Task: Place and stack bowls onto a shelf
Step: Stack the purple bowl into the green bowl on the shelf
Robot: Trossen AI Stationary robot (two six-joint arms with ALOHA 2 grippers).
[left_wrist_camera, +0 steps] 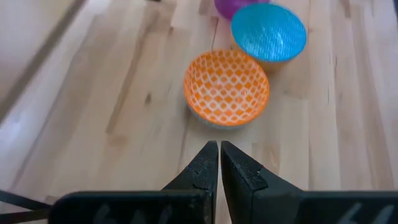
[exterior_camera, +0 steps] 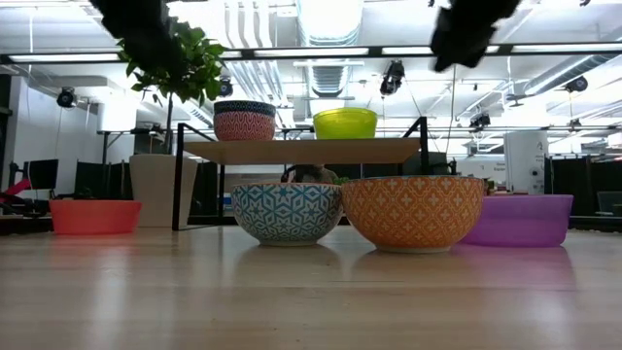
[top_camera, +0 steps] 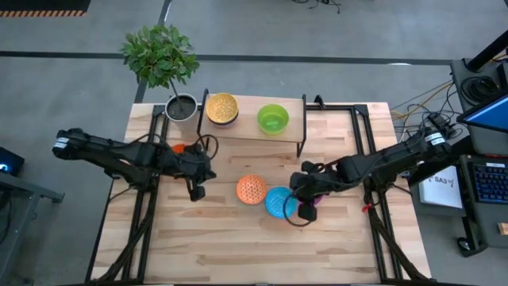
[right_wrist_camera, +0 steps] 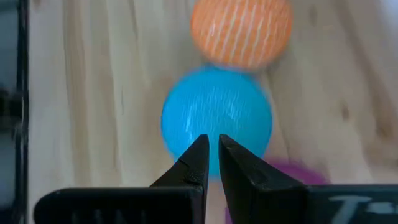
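Pale plank tabletop (top_camera: 238,238) fills the middle of the high view, on grey concrete floor; the low view looks across it into a hall of ceiling lights and ducts.

My left arm reaches in from the frame's left, its left gripper (top_camera: 195,189) above bare wood left of centre, fingers pressed shut on nothing. My right arm comes from the right; my right gripper (top_camera: 301,196) hovers at the blue bowl's right edge, fingers nearly together, nothing visibly between them.

At upper centre stands the low light-wood shelf on black legs (top_camera: 254,127). I count three bowls on it: a yellow speckled bowl (top_camera: 221,108) stacked in another bowl, and a green bowl (top_camera: 272,119).

Four more are on the table: an orange lattice-patterned bowl (top_camera: 251,189) at centre, a bright blue bowl (top_camera: 279,202) touching it, a purple bowl (exterior_camera: 520,220) mostly hidden under my right gripper, and a red-orange bowl (exterior_camera: 95,216) by my left arm.

One leafy plant in a grey pot (top_camera: 181,106) stands left of the shelf.
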